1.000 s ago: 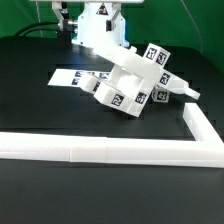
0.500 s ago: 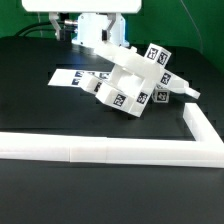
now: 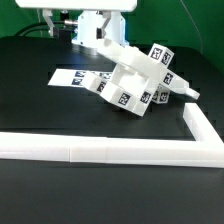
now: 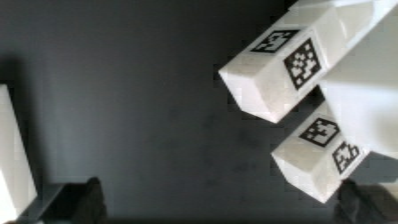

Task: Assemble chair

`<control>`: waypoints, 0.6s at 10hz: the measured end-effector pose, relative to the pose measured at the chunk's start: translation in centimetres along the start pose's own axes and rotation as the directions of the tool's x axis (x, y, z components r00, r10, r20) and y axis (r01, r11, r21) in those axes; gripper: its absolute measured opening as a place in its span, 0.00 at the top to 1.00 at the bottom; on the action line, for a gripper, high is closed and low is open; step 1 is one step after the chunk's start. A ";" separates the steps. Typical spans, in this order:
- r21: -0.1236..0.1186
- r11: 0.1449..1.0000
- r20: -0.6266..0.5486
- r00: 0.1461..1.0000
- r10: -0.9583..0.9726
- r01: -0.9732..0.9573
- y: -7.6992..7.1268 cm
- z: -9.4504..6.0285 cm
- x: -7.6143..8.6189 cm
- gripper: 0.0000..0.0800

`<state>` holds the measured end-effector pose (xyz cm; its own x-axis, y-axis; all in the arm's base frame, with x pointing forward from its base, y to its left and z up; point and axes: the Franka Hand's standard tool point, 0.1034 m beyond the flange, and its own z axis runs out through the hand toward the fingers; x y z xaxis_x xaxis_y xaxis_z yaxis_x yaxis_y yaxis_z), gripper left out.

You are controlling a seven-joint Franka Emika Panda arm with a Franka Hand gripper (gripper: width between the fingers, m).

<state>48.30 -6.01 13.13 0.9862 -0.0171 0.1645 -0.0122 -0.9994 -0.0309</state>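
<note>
white chair [image 3: 130,85], tipped on the black table [image 3: 30,110] with its long axis running from the exterior view's far left to near right, lies just off to one side of the gripper [image 4: 228,200], whose jaws stand wide apart around nothing.

Gripper [image 4: 228,203] jaws spread wide, with nothing between them. Bare black table [image 4: 143,110] lies open below the fingers. Tilted chair [image 3: 132,82] parts crowd in close on one finger's side. The marker board [image 3: 72,77] lies flat beside the chair. Beyond the chair from the gripper, the border rail [image 3: 100,150] runs across the table.
</note>
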 end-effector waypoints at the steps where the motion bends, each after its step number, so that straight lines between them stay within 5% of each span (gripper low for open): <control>1: -0.001 1.000 0.002 1.000 0.001 -0.001 -0.2 0.1 0.0 0.19; 6: 0.018 0.997 0.009 0.997 0.081 -0.081 -1.6 -0.6 -0.6 0.19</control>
<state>47.64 -4.39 13.67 0.9835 -0.0978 0.1525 -0.0893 -0.9941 -0.0621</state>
